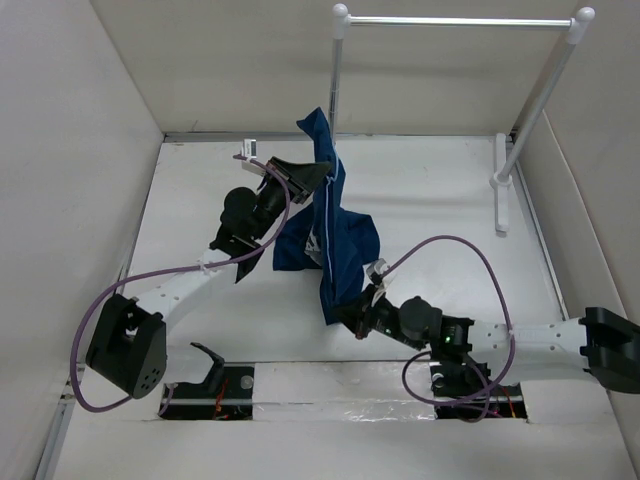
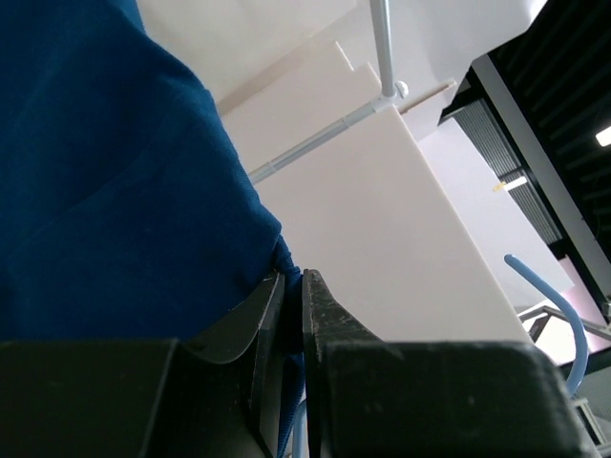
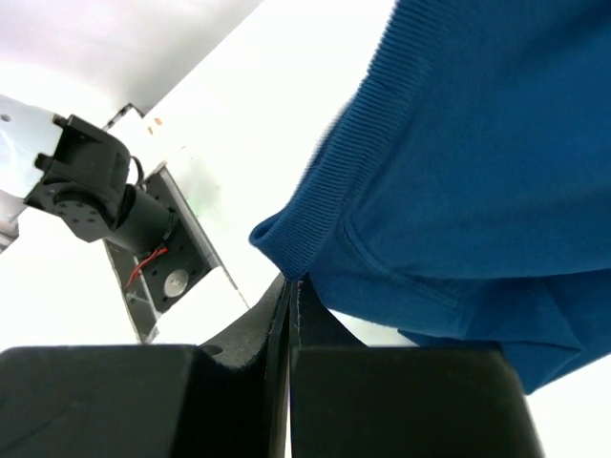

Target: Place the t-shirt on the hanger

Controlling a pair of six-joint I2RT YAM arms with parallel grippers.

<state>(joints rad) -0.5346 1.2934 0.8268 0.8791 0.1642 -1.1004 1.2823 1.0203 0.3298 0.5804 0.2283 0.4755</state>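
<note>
The left tool (image 1: 308, 174) is reaching far forward, the right tool (image 1: 348, 318) angling left, both pinching the t-shirt (image 1: 345, 245).

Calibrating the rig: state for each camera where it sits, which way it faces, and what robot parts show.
Top external: above and behind the arms, looking down at the table; both arms show, left pincer and right pincer holding the t-shirt.
Left wrist: on the left wrist, looking upward past its shut fingers to the rail and hanger.
Right wrist: on the right wrist, looking upward toward the left arm's base; own fingers show.
Shared: all see the t-shirt; top and left wrist share the rail.
</note>
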